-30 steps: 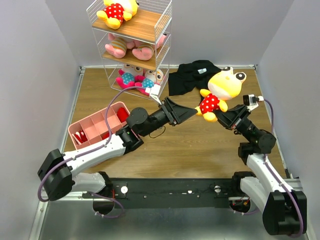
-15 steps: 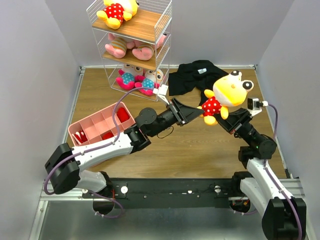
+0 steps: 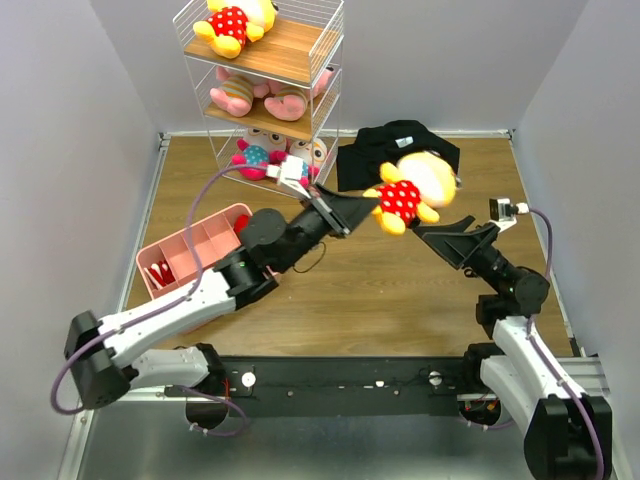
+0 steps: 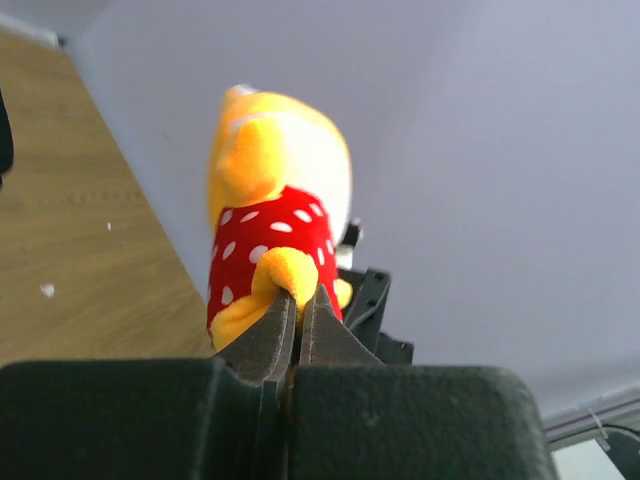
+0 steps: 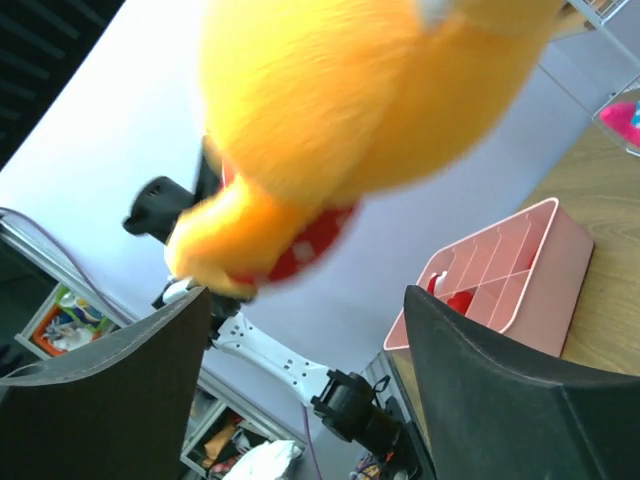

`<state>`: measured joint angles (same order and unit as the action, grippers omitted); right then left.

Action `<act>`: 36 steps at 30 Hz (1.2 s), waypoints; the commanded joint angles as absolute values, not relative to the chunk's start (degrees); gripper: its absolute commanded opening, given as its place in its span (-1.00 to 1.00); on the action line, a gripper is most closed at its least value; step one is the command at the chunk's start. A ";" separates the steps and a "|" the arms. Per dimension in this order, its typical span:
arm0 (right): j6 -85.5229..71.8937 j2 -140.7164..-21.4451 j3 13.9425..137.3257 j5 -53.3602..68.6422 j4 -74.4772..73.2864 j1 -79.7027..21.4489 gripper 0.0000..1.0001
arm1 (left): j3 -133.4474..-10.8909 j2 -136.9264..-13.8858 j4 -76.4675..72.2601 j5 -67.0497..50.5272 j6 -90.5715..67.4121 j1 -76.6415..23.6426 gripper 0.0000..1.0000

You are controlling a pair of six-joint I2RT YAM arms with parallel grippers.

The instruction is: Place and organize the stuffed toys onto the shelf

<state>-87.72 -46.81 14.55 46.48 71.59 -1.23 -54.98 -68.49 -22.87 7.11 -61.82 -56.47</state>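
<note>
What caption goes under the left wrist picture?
Left gripper pinching a yellow polka-dot toy by one limb above the wooden table.

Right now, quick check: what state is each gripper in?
Left gripper: closed on a limb of the yellow stuffed toy.
Right gripper: open, fingers wide apart, gripping nothing.

**Yellow doll pinched by one limb**

The left gripper (image 4: 297, 296), two black tapered fingers reaching up from the near edge, is closed tight on a small yellow limb of the yellow plush doll in a red white-dotted outfit (image 4: 268, 235). The doll's body rises above the fingertips, its head slightly blurred. To the left lies the brown wooden tabletop (image 4: 70, 230). A pale grey wall (image 4: 480, 150) fills the far right. A black machine part (image 4: 372, 298) shows just behind the doll.
</note>
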 commanded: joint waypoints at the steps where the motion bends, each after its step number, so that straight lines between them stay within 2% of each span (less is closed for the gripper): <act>1: -81.92 -42.11 14.68 48.34 62.42 -1.67 0.84 | -60.46 -59.51 -15.48 14.85 -55.29 -53.71 -1.00; 3: -79.46 -39.21 15.46 48.34 56.88 -1.67 0.99 | -62.48 -57.67 -11.09 15.73 -53.62 -52.56 -1.00; 11: -70.24 -29.89 18.72 47.81 37.21 -1.67 1.00 | -82.60 -59.67 5.87 9.50 -47.29 -37.98 -1.00; 16: -68.03 -27.69 19.60 48.07 32.70 -1.67 1.00 | -99.10 -67.58 14.58 4.05 -45.00 -27.89 -1.00; 19: -67.85 -27.95 19.60 48.51 31.90 -1.58 1.00 | -103.87 -71.62 17.05 0.01 -45.09 -22.79 -1.00; 28: -66.27 -27.51 21.00 49.39 29.80 -1.67 1.00 | -108.28 -79.27 15.91 -11.06 -47.63 -11.79 -1.00; 36: -61.08 -24.87 23.11 48.60 22.94 -1.67 1.00 | -108.02 -80.94 14.24 -12.83 -45.61 -7.12 -1.00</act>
